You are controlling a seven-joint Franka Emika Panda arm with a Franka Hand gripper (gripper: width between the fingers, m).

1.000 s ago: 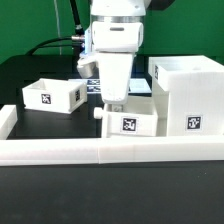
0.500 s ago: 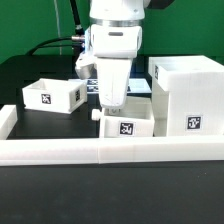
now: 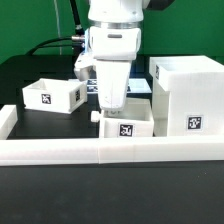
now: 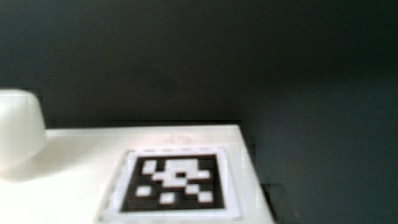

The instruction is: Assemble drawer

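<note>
Ext. view: hand (image 3: 112, 101) sits directly over middle tray (image 3: 128, 127) on surface (image 3: 25, 72); housing (image 3: 187, 95) lies just beside tray, toward view's right. Wrist view: tray tag (image 4: 175, 183) close beneath, knob (image 4: 15, 130) alongside; fingers unseen, grip cannot be told.

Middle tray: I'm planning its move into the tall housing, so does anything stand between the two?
Nothing visible does. The middle tray, under the gripper, sits directly beside the tall housing, on the exterior view's left of it. The other tray is farther left, and the long rail runs in front.
</note>
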